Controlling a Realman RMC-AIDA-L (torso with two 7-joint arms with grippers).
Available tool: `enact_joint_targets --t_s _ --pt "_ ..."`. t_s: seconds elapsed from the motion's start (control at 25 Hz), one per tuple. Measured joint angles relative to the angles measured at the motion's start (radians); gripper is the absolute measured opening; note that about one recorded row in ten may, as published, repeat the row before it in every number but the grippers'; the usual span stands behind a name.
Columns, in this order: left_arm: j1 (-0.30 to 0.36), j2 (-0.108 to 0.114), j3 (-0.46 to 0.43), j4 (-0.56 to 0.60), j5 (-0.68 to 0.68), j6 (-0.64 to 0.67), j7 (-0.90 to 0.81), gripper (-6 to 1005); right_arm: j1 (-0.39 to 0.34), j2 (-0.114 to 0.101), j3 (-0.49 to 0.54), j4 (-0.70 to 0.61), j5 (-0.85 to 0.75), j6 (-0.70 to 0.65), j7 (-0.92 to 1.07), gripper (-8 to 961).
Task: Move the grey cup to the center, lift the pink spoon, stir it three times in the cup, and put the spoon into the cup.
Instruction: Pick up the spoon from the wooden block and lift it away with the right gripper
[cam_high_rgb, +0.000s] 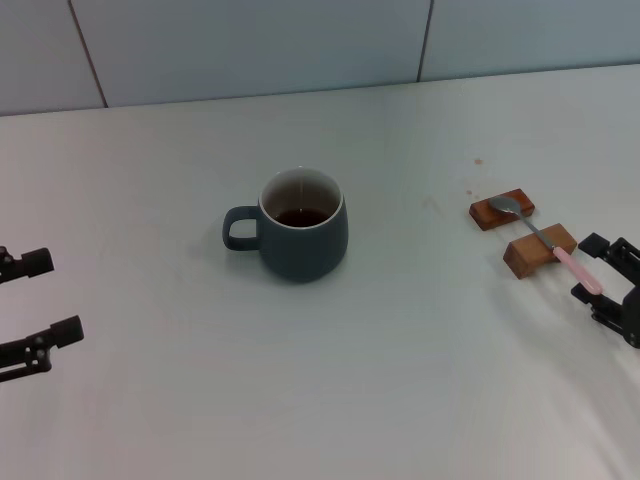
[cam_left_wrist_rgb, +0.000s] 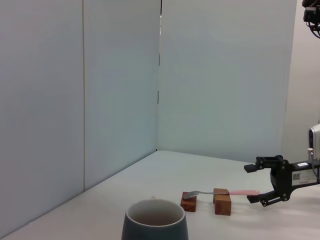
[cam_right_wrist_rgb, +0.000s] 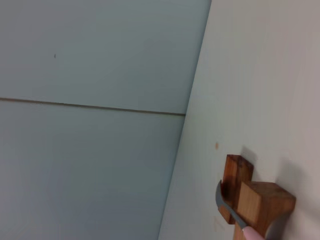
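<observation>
**Spoon handle points straight at your right gripper**

The pink spoon lies bridged across two wooden blocks on the right side of the table, its metal bowl on the farther block and its pink handle overhanging the nearer one. Its long axis runs diagonally, bowl toward the wall, handle tip toward you and to the right. That tip sits at the mouth of your right gripper, whose fingers stand spread apart and hold nothing; the left wrist view shows the handle end reaching in between them. So the right arm is the near one by far. The grey cup stands upright near the table's middle, handle to the left, well apart from the spoon. Your left gripper waits wide open and empty at the left edge.
</observation>
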Motion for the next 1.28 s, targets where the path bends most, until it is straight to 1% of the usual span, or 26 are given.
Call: enact_joint_targets --t_s 0.6,1.04,1.28 --pt "-0.01 0.003 -0.003 -0.001 -0.002 0.0 0.0 833 0.024 0.004 -0.011 0.0 0.0 0.019 0.0 674" --pt "-0.01 0.003 -0.01 -0.003 -0.003 0.002 0.0 832 0.02 0.008 -0.004 0.0 0.01 0.043 0.009 668" --pt "-0.01 0.002 -0.01 -0.003 -0.003 0.003 0.0 832 0.02 0.008 -0.002 0.0 0.01 0.044 0.01 461"
